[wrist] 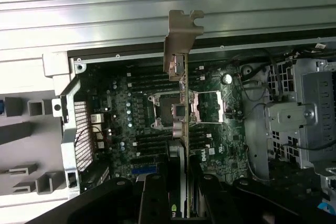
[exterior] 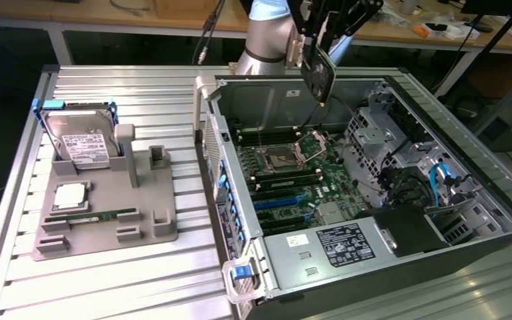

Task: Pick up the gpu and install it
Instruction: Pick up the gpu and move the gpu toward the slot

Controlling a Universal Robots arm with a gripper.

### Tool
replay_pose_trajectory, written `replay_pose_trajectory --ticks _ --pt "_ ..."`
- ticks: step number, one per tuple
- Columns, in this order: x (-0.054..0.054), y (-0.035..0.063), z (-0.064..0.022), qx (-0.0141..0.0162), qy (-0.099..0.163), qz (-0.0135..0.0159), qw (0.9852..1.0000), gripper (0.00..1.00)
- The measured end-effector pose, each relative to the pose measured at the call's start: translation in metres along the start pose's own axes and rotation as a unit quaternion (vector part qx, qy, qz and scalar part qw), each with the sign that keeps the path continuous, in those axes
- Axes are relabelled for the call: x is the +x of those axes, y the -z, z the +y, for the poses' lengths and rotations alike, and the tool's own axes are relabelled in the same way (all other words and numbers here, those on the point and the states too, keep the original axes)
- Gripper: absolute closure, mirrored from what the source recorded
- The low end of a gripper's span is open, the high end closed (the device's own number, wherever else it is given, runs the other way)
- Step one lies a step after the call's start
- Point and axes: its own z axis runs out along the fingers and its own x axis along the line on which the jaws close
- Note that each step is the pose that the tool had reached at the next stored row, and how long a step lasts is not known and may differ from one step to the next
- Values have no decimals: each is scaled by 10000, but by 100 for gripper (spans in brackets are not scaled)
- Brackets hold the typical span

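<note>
In the exterior view, the claw (exterior: 317,47) is clamped on the gpu (exterior: 319,79). The card hangs on edge in the air above the far end of the open computer case (exterior: 210,143), clear of the case walls. It sits over the motherboard (exterior: 314,180), and the blue expansion slots (exterior: 279,201) lie well nearer the camera. In my judgement, the step in hand is carrying the card over the case. Doing it well means keeping the card high enough to clear the case rim and drive cages, and turning its long edge parallel to the slots. The grey holder (exterior: 149,230) on the counter (exterior: 105,280) carries the hard drive (exterior: 83,143), well apart from the work.

In the wrist view, the gpu (wrist: 184,145) appears edge-on as a thin line held between the claw (wrist: 185,192) fingers. Its silver bracket (wrist: 181,38) is at the far end, toward the case wall. The card's line crosses the CPU socket (wrist: 163,111), so it is not yet over a slot. A blue slot (wrist: 143,170) shows to one side. It looks roughly at right angles to the card, but that part of the picture is dim. Lining the bracket end up with the rear opening matters as much as lining up the card's edge.
</note>
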Motion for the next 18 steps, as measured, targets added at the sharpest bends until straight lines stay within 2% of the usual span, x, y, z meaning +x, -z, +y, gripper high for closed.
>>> replay_pose_trajectory --ticks 8,18 --pt "0 0 0 0 4 0 10000 73" --pt "0 0 1 -14 293 31 9996 73"
